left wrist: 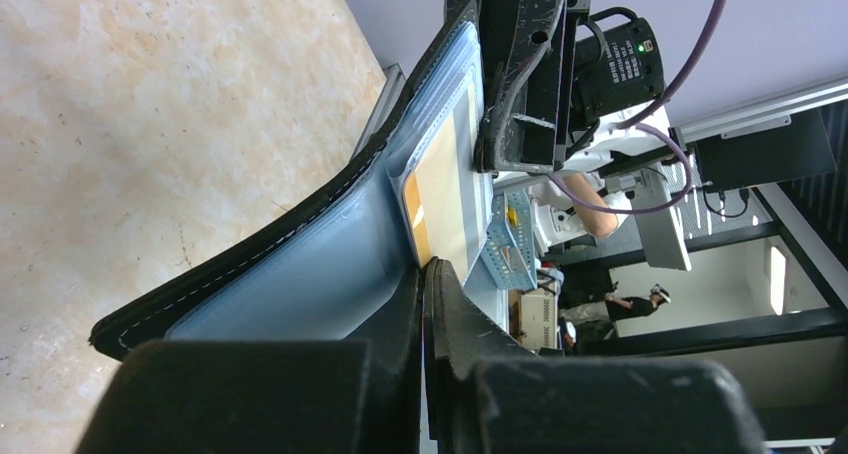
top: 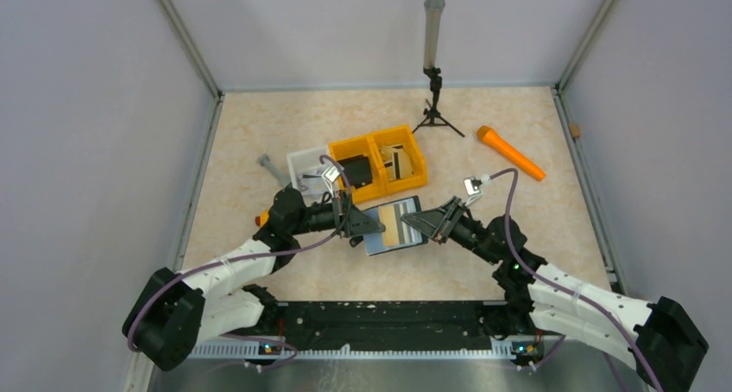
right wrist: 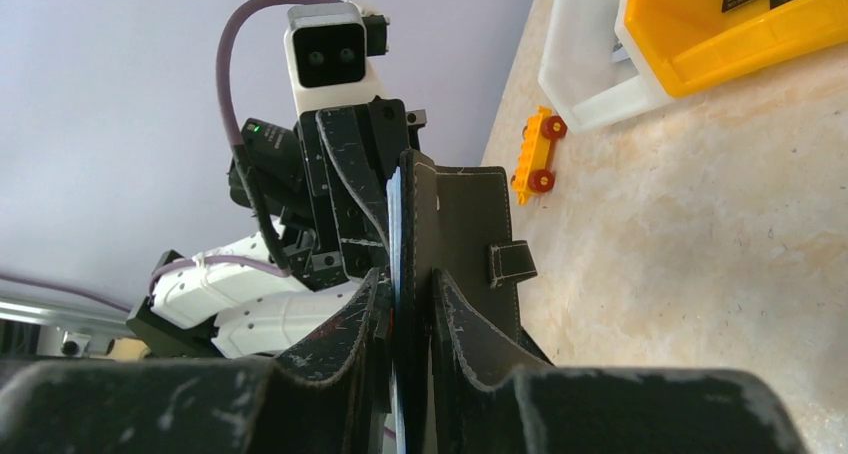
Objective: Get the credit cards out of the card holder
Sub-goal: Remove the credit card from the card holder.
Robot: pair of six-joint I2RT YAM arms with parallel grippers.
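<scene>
The card holder [top: 386, 242] hangs open above the table between both arms, its pale blue lining [left wrist: 300, 274] facing up. A tan and white credit card [top: 394, 224] sits in one of its slots [left wrist: 445, 174]. My left gripper [top: 361, 230] is shut over the holder's blue lining, its tips [left wrist: 425, 274] meeting beside that card. My right gripper [top: 420, 224] is shut on the right flap, and the black cover with its short strap [right wrist: 510, 262] lies between those fingers [right wrist: 410, 284]. More cards [top: 397, 161] lie in the yellow bin.
A yellow two-part bin [top: 413, 178] and a white bin [top: 307, 159] stand just behind the holder, with a black blocky item [top: 356, 169] in the yellow one. An orange microphone [top: 511, 153] lies at the back right, a small tripod [top: 434, 107] at the back. A yellow toy car [right wrist: 535, 154] lies on the left.
</scene>
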